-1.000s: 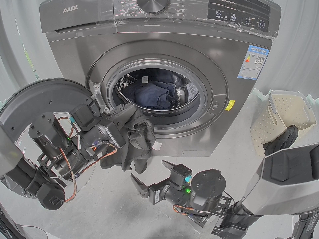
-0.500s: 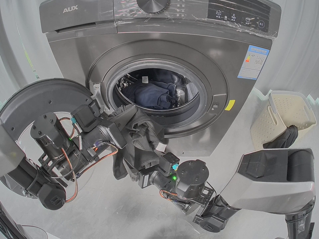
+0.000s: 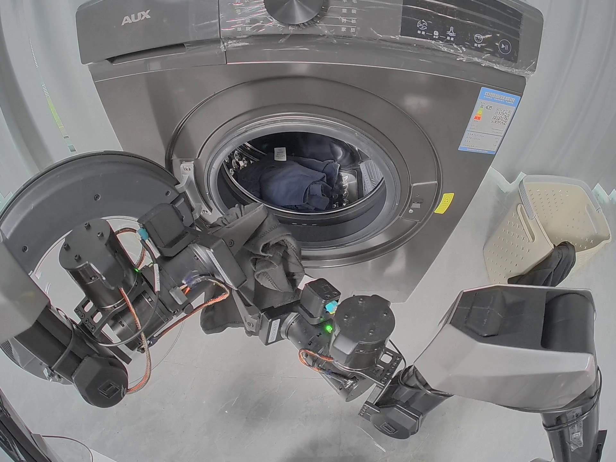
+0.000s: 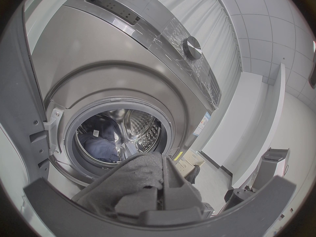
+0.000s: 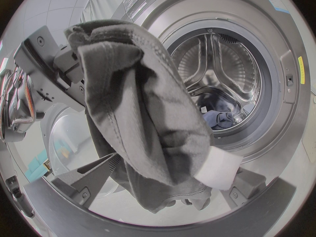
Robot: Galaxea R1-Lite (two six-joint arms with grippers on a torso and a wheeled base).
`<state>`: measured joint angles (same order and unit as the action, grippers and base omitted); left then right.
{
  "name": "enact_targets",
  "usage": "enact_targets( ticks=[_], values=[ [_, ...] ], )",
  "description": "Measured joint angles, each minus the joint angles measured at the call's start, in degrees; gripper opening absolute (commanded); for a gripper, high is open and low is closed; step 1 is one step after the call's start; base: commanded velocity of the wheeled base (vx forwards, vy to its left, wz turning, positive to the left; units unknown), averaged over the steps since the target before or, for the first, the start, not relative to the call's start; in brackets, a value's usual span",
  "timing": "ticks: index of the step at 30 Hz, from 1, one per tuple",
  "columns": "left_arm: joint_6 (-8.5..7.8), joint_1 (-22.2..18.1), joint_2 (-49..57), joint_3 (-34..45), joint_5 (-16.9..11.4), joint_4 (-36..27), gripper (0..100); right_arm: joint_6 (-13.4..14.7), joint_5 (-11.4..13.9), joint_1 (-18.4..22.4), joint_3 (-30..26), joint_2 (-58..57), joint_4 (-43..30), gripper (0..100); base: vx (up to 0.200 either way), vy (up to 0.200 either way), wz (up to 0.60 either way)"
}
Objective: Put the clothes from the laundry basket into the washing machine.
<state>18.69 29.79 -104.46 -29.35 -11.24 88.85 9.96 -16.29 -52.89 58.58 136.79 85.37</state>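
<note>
**Q:** R claw, where was it?

**A:** Nearest me, low in front of the machine. My right gripper [image 5: 177, 171] sat under the grey garment [image 3: 269, 258], fingers spread wide. Cloth dangled btwn them, not pinched.

**Q:** And the L?

**A:** My left gripper [image 4: 158, 191] was pressed together on the garment's bunched top, just below-left of the opening. Long axis was approx vertical: bunched end up at the claw, hem and white tag [image 5: 217, 168] pointing down at the floor [image 3: 212, 405].

**Q:** Beyond that?

**A:** The washing machine [image 3: 308, 65], w/ its door [image 3: 83, 187] swung open to my left. Navy clothes [image 3: 295, 184] lay in the drum [image 5: 210, 60]. Off to the right the laundry basket [image 3: 558, 213] stood near the machine, a dark garment [image 3: 545, 267] draped over its rim.
</note>
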Motion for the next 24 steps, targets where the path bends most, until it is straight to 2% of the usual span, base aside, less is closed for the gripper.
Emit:
enact_targets(
  ticks=[8,13,14,24],
  values=[
    [0.02,0.00,-0.15,-0.02,0.09,0.00,0,0.11,-0.05,-0.11,1.21,0.26,0.30,100,0.000,0.000,0.00],
    [0.05,0.02,-0.39,-0.24,1.32,0.00,0,0.13,-0.13,0.04,2.36,0.74,0.30,100,0.000,0.000,0.00],
    [0.06,0.02,-0.41,-0.24,1.39,0.00,0,0.16,-0.18,0.11,2.74,0.91,0.30,0,0.000,0.000,0.00],
    [0.17,-0.11,-0.50,-0.35,1.56,0.00,0,0.62,-0.55,0.23,4.55,2.01,0.60,0,0.000,0.000,0.00]
  ],
)
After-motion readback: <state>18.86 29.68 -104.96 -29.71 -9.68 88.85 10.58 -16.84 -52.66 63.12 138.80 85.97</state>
